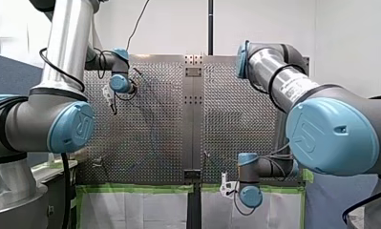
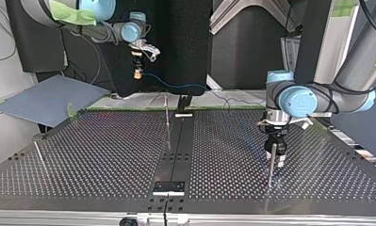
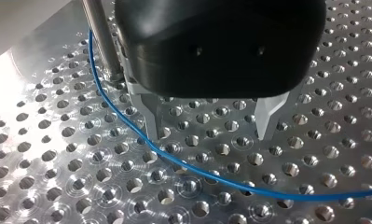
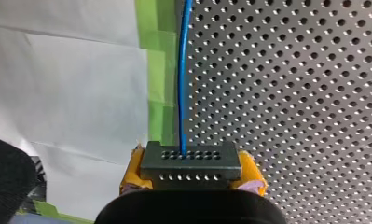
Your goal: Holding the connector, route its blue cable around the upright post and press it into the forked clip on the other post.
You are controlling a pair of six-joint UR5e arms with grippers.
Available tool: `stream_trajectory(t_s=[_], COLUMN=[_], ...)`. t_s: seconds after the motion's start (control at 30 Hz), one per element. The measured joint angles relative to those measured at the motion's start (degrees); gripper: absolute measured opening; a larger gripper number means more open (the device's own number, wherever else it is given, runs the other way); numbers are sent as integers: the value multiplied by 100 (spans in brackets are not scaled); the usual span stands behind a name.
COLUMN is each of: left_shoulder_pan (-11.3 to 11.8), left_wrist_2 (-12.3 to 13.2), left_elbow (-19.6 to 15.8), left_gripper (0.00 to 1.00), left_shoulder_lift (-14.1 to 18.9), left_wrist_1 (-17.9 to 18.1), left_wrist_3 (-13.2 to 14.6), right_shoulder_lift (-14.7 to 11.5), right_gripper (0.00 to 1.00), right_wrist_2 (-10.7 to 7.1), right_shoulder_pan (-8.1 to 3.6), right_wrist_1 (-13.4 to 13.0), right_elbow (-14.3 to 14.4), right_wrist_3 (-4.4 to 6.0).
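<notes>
Blue thin cable [image 4: 182, 70]: leaves the connector's holed face and runs straight ahead of the right fingers, its long axis following the green-taped edge. In the left wrist view it sweeps in a curve across the plate, just ahead of the left fingertips.
Dark grey connector block [image 4: 174, 164]: clamped between yellow pads, long axis lying across the fingers, cable face pointing away from the wrist.
My right gripper [image 4: 191, 171]: fingers closed tight on the connector. In the top view it is raised beyond the bench's far edge, at the view's left.
My left gripper [image 3: 209, 125]: black, metal fingers spread wide, holding nothing, tips just above the plate.
Upright metal post [image 3: 99, 42]: just beside my left gripper. The cable passes on its far side.
Perforated metal bench [image 3: 58, 177]: carries the post and the cable's curve.
</notes>
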Motion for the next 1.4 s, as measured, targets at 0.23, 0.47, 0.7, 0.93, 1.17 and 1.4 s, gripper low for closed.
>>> stream_trajectory(t_s=[0.23,0.47,0.7,0.93,1.17,1.4], left_shoulder_pan=[-1,-1,-1,-4,-8,-9], left_wrist_2=[-99,-180,-444,-609,-620,-621], left_elbow=[-1,-1,-1,-1,-1,-1], left_gripper=[100,100,100,100,100,100], left_shoulder_lift=[0,0,1,1,0,0], left_wrist_1=[0,-3,-88,-193,-202,-202], left_wrist_3=[15,40,149,239,246,246], right_shoulder_lift=[-320,-663,-1040,-1418,-1806,-2185], right_gripper=[0,0,0,0,0,0], right_wrist_2=[-31,-129,-187,-190,-187,-321], right_shoulder_pan=[-109,-229,-316,-415,-535,-597], right_wrist_1=[280,120,136,212,198,-99], right_elbow=[222,553,670,673,704,828], right_wrist_3=[-109,-160,-213,-236,-271,-278])
